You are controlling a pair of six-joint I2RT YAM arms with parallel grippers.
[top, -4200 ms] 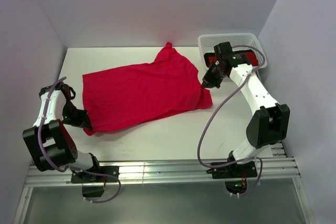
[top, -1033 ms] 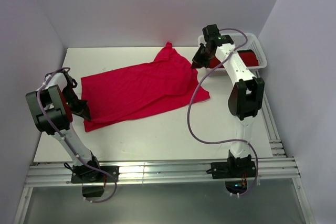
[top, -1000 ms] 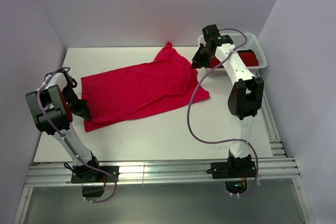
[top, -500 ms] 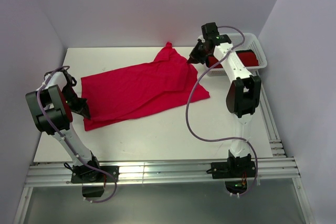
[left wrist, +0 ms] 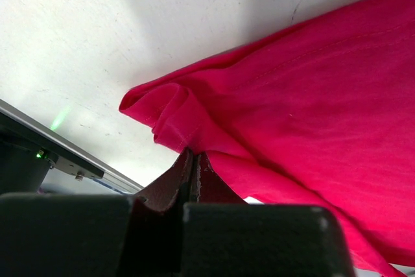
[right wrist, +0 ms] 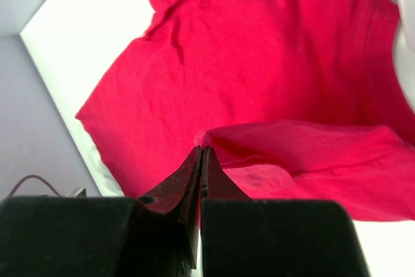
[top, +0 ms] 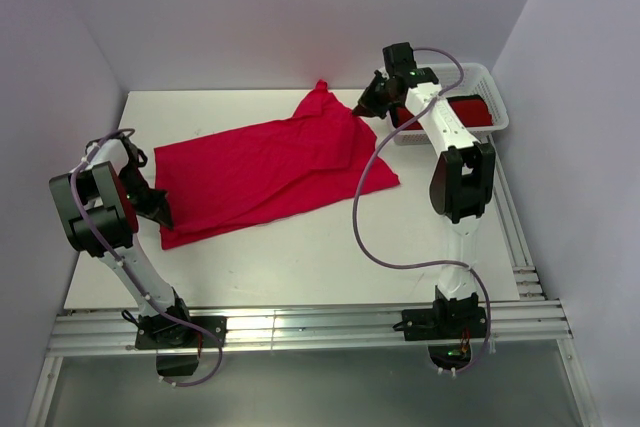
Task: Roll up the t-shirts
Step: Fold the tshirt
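A bright pinkish-crimson t-shirt (top: 260, 172) lies spread across the white table. My left gripper (top: 160, 215) is shut on its near-left corner (left wrist: 170, 121), low by the table. My right gripper (top: 362, 109) is shut on a pinch of the cloth (right wrist: 214, 137) at the shirt's far right, lifted and folded over the rest of the shirt (right wrist: 259, 50). A deeper red rolled t-shirt (top: 470, 110) lies in the white basket (top: 492, 87) at the back right.
The basket stands just right of my right gripper. Grey walls close in on the left, back and right. The table's near edge with its metal rail (top: 300, 327) runs below the shirt, and the rail (left wrist: 58, 154) shows close by in the left wrist view.
My right gripper has carried the shirt's right edge towards the back and a little leftwards, folding it over the shirt. The left gripper has held still for the last second.
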